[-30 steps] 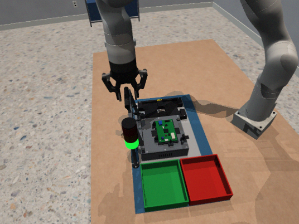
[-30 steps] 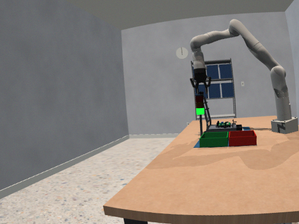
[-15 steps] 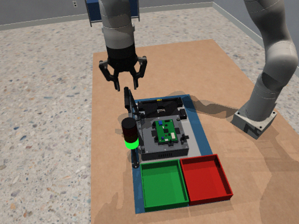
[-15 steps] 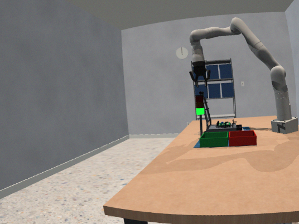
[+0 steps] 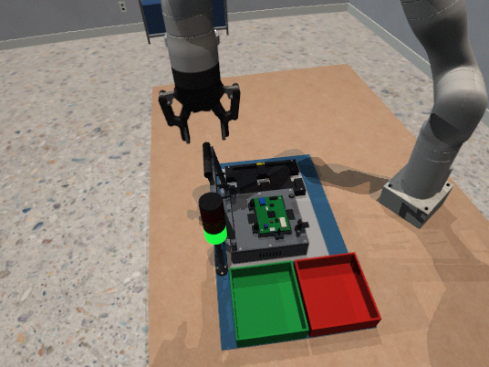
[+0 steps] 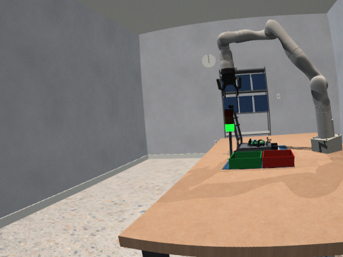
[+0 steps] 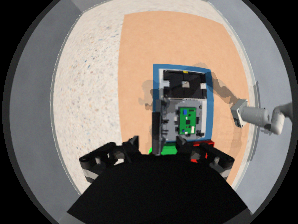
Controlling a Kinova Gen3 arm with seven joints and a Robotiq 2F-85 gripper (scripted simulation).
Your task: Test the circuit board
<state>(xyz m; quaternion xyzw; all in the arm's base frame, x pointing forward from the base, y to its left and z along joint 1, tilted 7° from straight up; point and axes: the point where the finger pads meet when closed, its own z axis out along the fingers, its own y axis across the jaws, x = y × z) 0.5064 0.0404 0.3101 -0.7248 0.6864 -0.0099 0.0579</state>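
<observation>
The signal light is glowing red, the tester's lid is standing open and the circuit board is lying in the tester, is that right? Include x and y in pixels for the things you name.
Not quite: the signal light (image 5: 215, 235) (image 6: 230, 127) glows green, as the top and exterior views show. The lid is standing open and the circuit board (image 5: 272, 214) (image 7: 187, 120) is lying in the tester.

The claw (image 5: 205, 140) (image 6: 231, 94) (image 7: 157, 141) rose over the last second, drawing up and away from the raised lid (image 5: 207, 161) (image 6: 237, 128) (image 7: 156, 131). In the first top picture its fingers overlapped the lid's upper edge; by the middle one they had lifted above it, and by the latest they were higher again, with a strip of table (image 5: 283, 110) (image 6: 256, 208) (image 7: 170, 37) visible between them and the lid just below the claw. Its fingers also spread wider apart. Above the claw, the near stretch of the arm (image 5: 189, 27) (image 6: 244, 36) climbed with it, most visibly at the bend over the wrist in the outside view.
</observation>
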